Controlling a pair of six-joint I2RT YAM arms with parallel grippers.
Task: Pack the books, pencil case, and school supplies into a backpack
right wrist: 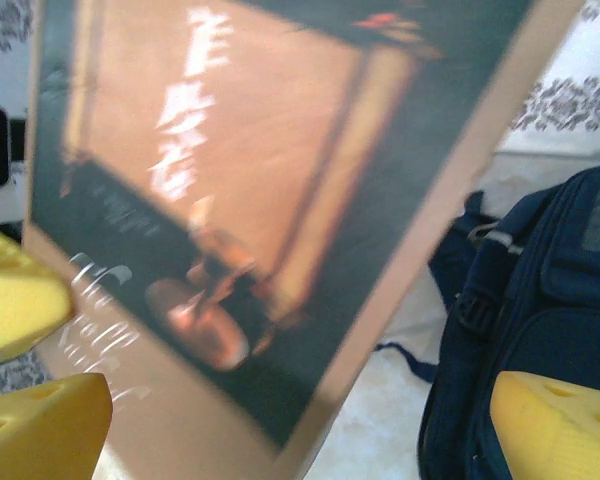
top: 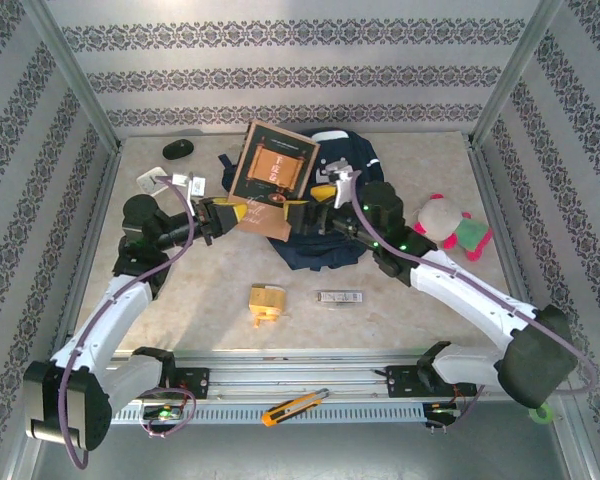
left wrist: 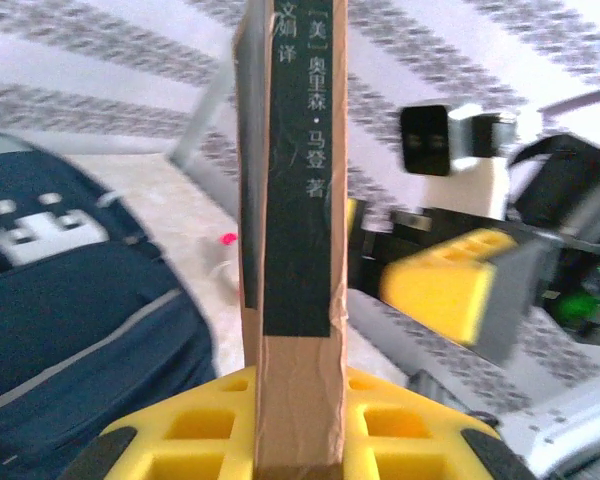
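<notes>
The brown book [top: 275, 163], dark cover with an orange picture, stands tilted above the navy backpack [top: 332, 240]. My left gripper [top: 240, 215] is shut on its lower left corner; in the left wrist view the spine [left wrist: 298, 250] rises between the yellow fingers [left wrist: 180, 435]. My right gripper [top: 310, 202] is open at the book's lower right, and its fingers [right wrist: 555, 425] stand wide apart in front of the cover [right wrist: 250, 200]. A tan-yellow blocky item [top: 267, 303] and a silver bar [top: 334, 297] lie on the table near me. The pencil case is out of view.
A black mouse [top: 178, 149] and a small white clock [top: 150, 180] sit at the back left. A pink-green plush toy [top: 452, 225] lies right of the backpack. An orange utility knife [top: 293, 406] rests on the front rail. Patterned walls close in three sides.
</notes>
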